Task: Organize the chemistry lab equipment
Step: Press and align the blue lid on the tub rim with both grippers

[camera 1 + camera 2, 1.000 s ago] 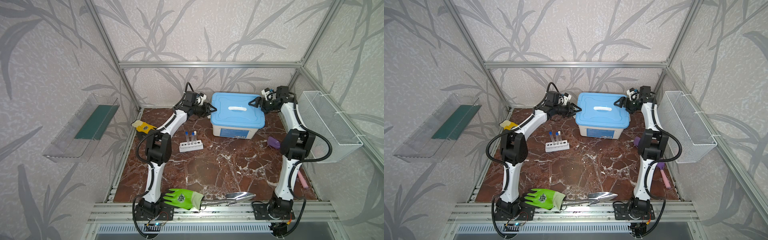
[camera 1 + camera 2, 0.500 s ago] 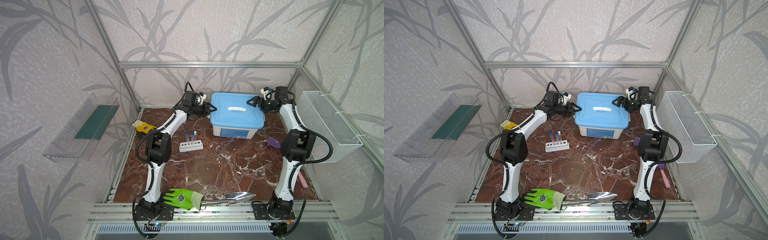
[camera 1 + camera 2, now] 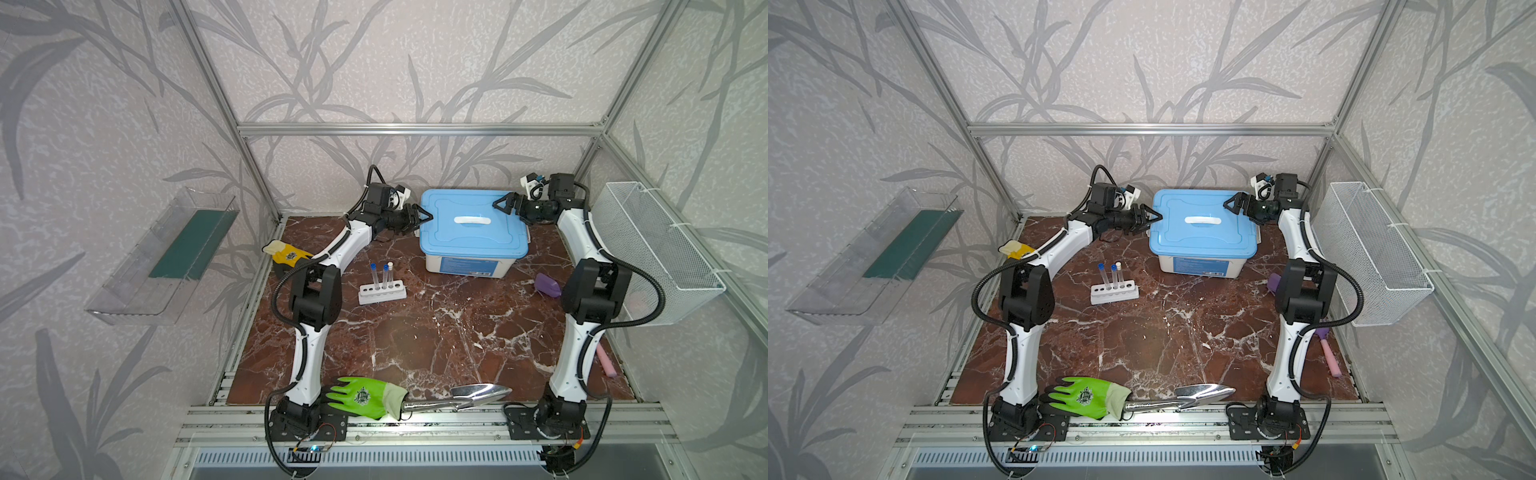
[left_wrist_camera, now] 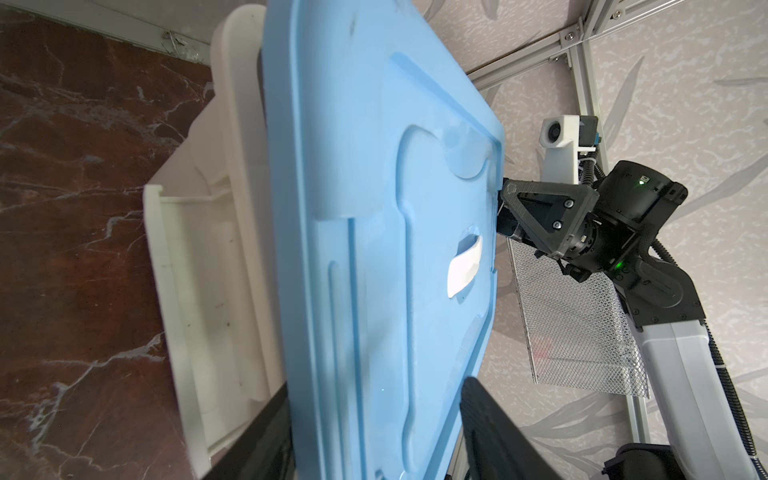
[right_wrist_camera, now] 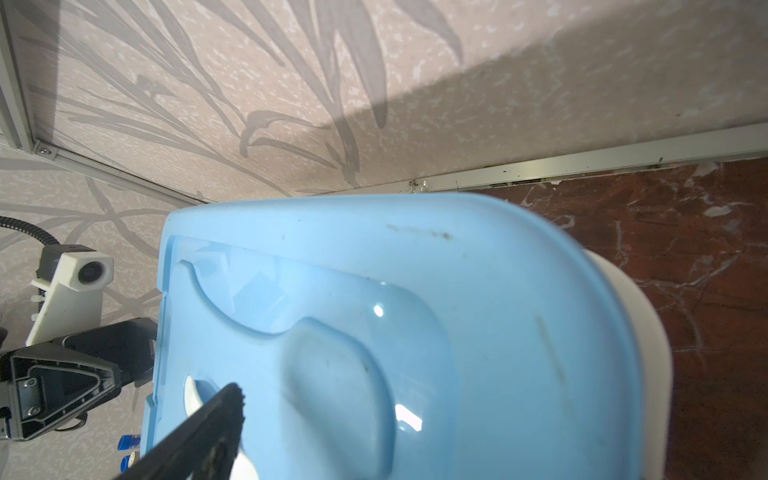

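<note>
Three test tubes [image 3: 384,274], two blue-capped and one white-capped, stand upright in the white six-hole rack [image 3: 382,293]. It sits on the surface [image 3: 415,340] at about 10 o'clock from centre, with three holes free. At 12 o'clock the blue lid [image 3: 473,226] lies on the white box [image 3: 469,264]; I cannot tell whether it is fully seated. At the lid's 9 o'clock edge the left gripper [image 3: 424,218] has its jaws apart, with the rim between them in the left wrist view. At the 3 o'clock edge the right gripper [image 3: 500,205] is likewise spread, one finger above the rim and one below. Neither holds a loose item. Bowl, cup, bottle and tweezers are not in view anywhere; they may be inside the box, but this is not verifiable. A purple object [image 3: 546,284] at 3 o'clock is partly hidden and unidentified. Judgement: racking looks complete for the visible tubes. What remains is settling the lid and stowing the rack, if that is intended.
</note>
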You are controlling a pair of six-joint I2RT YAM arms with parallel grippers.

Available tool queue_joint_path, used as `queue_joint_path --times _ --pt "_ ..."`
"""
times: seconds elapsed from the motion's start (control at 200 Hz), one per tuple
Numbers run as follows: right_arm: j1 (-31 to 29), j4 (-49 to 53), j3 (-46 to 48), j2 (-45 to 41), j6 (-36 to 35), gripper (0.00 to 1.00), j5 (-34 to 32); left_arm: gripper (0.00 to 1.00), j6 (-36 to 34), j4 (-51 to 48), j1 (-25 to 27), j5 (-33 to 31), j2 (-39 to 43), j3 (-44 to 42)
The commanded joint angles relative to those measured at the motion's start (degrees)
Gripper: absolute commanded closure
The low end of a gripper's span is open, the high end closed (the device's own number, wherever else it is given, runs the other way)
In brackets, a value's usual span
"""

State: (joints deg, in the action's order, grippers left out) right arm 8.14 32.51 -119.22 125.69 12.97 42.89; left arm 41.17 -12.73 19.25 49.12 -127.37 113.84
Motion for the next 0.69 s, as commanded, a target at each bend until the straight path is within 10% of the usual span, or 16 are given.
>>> queue_joint_path --times 0.0,0.69 --pt "-0.32 -0.34 0.26 -0.99 -0.2 0.01 0.0 0.34 0.23 2.32 -0.26 1.13 0.64 0.39" --pt "-0.58 -12.8 11.59 -6.92 -1.35 0.01 -7.78 0.3 1.19 3.41 -1.03 1.28 -2.01 2.32"
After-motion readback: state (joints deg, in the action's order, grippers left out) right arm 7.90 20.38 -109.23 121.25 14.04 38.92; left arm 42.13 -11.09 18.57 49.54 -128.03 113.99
